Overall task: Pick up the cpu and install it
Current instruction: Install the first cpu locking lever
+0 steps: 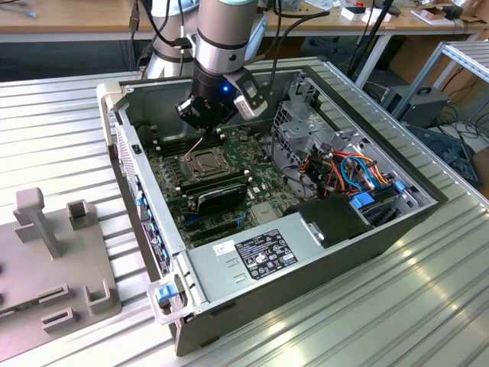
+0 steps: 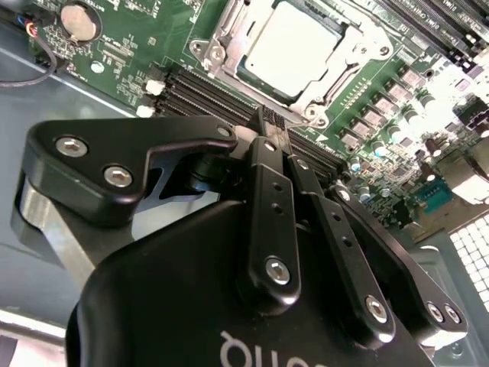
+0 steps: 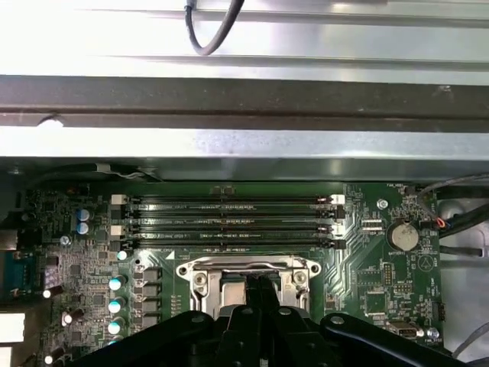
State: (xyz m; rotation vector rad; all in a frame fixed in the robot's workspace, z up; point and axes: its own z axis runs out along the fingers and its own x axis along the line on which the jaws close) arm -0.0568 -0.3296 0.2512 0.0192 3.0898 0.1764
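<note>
The cpu (image 2: 289, 47) lay flat in the socket (image 2: 229, 30) on the motherboard (image 2: 130, 46); its silver-grey top faced up.

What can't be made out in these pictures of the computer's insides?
- Second wrist view: the cpu lies in the socket, one corner cut off by the picture's edge; whether it sits fully home cannot be told.
- First wrist view: the shut tool hides most of the socket.
- Exterior view: the motherboard's small parts are too small to tell.

The cpu (image 2: 294, 47) had a dull, smooth metal top; the gripper (image 2: 269, 126) was matt black; the motherboard (image 3: 367, 267) was glossy green.
</note>
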